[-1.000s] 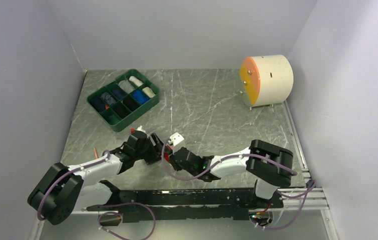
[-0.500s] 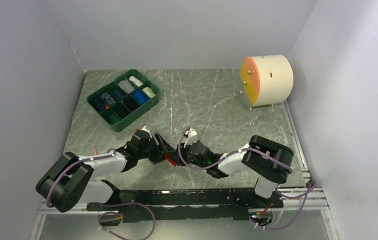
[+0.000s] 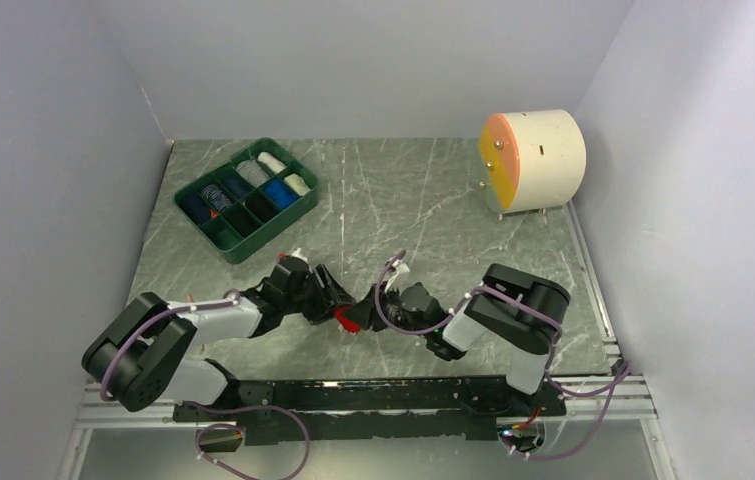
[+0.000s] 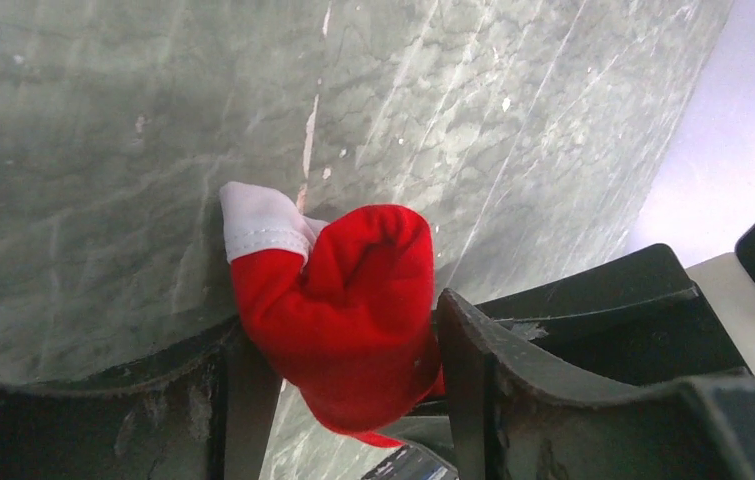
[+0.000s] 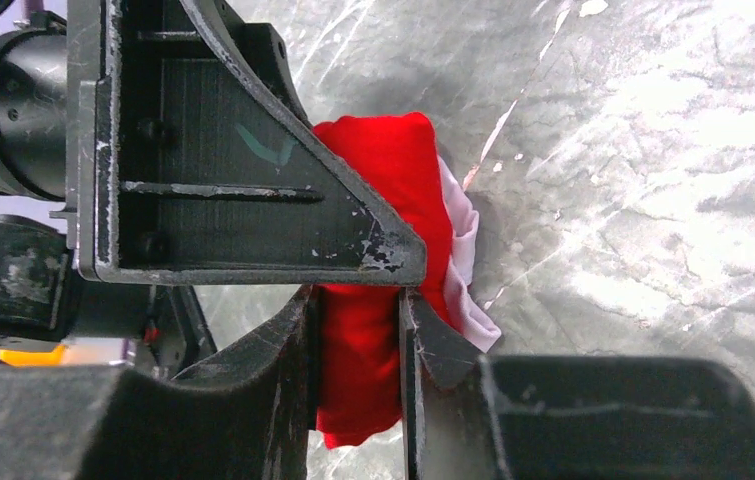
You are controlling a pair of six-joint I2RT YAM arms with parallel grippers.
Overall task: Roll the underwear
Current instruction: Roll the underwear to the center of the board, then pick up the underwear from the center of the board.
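Note:
The red underwear (image 3: 353,318) is a small bundle on the table between both grippers. In the left wrist view it (image 4: 353,300) is rolled up, a white waistband edge at its upper left, and sits between my left gripper's (image 4: 343,400) fingers. My left gripper (image 3: 338,300) is closing on it. My right gripper (image 3: 378,312) meets it from the right. In the right wrist view the red cloth (image 5: 373,200) is pinched in my right gripper (image 5: 358,340), white edge to the right. The black underwear is out of view.
A green divided tray (image 3: 245,198) with several rolled cloths stands at the back left. A cream drum with an orange face (image 3: 533,160) stands at the back right. Grey walls close in on three sides. A black rail runs along the near edge.
Both grippers have moved only a little, with the red bundle between them. The right forearm still reaches toward the middle.

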